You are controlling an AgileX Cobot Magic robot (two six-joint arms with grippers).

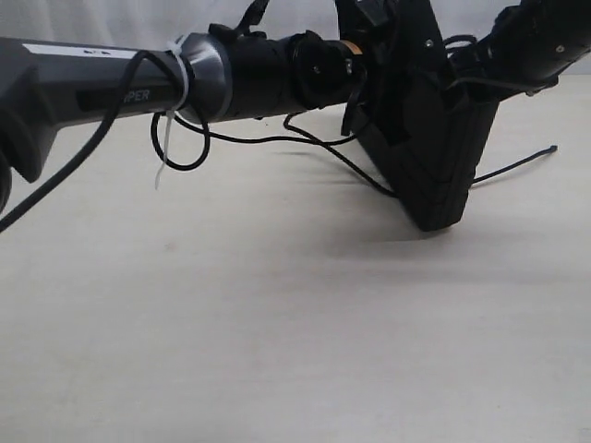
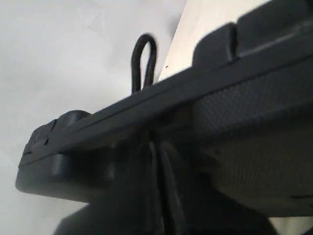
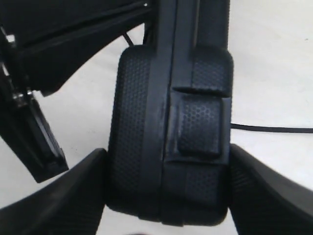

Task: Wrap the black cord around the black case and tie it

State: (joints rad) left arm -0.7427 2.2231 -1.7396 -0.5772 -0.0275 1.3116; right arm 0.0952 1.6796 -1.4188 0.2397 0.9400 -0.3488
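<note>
Right wrist view, right pincer (image 3: 167, 152) gripping black case (image 3: 142, 98)

the cord (image 1: 517, 164) and hex-patterned case (image 3: 171, 137) are black.

Soft even light; faint shadow on table (image 1: 277, 323) under black case (image 1: 434, 157); wrist views blurred.

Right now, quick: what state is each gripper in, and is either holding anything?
Left gripper: shut; whether it pinches the black cord cannot be told.
Right gripper: jaws closed on the black case, one on each side.
</note>
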